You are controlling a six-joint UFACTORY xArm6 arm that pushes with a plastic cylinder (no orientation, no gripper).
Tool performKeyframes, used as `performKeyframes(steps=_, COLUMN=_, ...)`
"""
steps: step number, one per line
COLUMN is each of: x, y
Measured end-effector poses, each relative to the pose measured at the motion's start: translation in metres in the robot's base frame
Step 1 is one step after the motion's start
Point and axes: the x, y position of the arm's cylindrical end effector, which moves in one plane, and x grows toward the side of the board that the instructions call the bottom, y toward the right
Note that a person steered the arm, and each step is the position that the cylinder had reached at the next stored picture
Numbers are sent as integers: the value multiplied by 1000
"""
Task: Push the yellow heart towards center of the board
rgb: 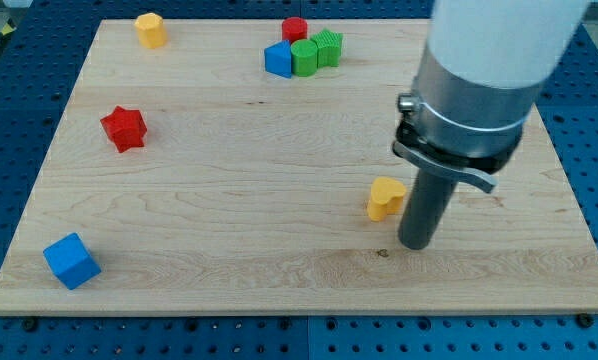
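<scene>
The yellow heart (384,198) lies on the wooden board (279,240), right of the board's middle and toward the view's bottom. My tip (416,244) rests on the board just to the right of the heart and slightly below it, very close to it; whether they touch cannot be told. The arm's grey and white body rises from the tip toward the view's top right and hides part of the board's right side.
A red star (125,128) lies at the left. A blue cube (72,261) sits at the bottom left. A yellow block (151,30) lies at the top left. A red cylinder (295,29), a blue block (278,60) and two green blocks (304,57) (327,47) cluster at the top.
</scene>
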Motion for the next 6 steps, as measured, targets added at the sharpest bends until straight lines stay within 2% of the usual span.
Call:
performKeyframes(steps=2, x=0, y=4)
performKeyframes(steps=3, x=-18, y=-1)
performKeyframes(steps=5, x=-36, y=-50)
performKeyframes(steps=6, x=-63, y=-71)
